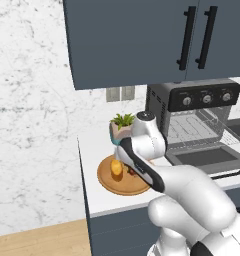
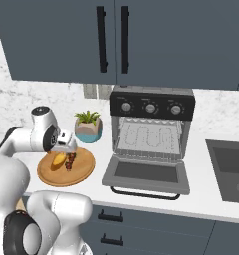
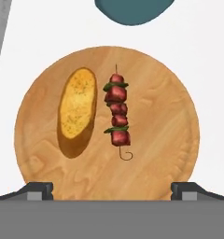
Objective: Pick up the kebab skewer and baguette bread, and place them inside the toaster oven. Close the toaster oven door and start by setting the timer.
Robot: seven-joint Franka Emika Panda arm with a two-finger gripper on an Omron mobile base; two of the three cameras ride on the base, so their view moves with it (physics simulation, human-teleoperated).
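Progress: nothing placed yet; kebab skewer (image 3: pixel 117 111) and baguette bread (image 3: pixel 77 108) lie side by side on wooden plate (image 3: pixel 165 140) | toaster oven door (image 2: pixel 147 175) down, rack bare | gripper (image 3: pixel 112 190) above plate, jaws apart, empty | hidden: in left base view arm covers skewer.

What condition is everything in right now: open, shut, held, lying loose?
toaster oven door: folded down, open.
toaster oven: wire rack bare.
kebab skewer: lying loose on the wooden plate.
baguette bread: lying loose beside it, apart.
gripper: open, above the plate, holding nothing.
upper cabinet doors: shut.
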